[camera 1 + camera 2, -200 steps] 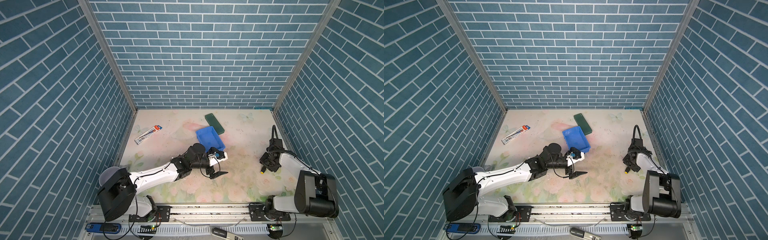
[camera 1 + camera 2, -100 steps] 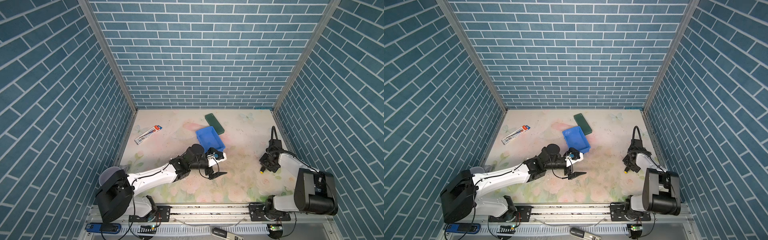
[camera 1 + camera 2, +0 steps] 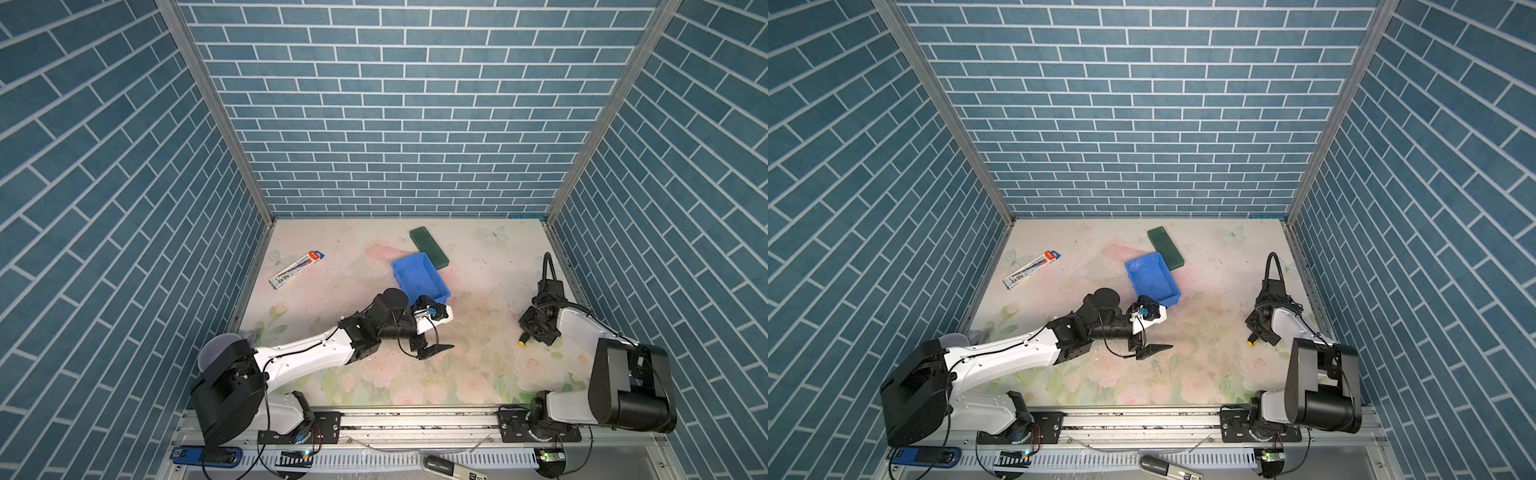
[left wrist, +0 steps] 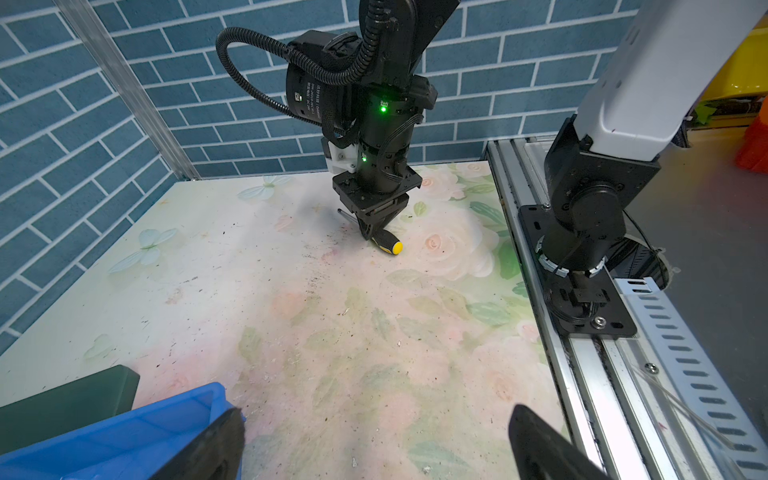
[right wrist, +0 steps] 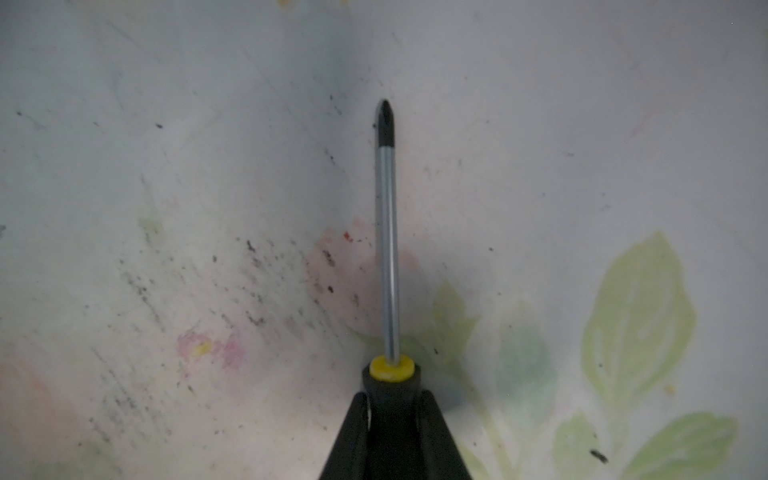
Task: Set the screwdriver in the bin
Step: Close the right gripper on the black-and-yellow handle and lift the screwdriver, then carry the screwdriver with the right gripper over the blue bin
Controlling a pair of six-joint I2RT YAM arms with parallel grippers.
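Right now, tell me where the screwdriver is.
In a top view the screwdriver is on the right side of the table, near the right wall. Its black handle is clamped in the right gripper, well right of the blue bin.

Blue brick-print walls (image 3: 395, 104) are closing in a flowered tabletop (image 3: 478, 374).
Three walls of teal brick pattern with white joints are rising around the surface and meeting at two aluminium corner posts (image 3: 216, 112). The tabletop is showing pale roses, leaves and butterflies under dark scuffs and specks. Even light is falling across it, and an aluminium rail (image 3: 415, 422) is running along the front edge.
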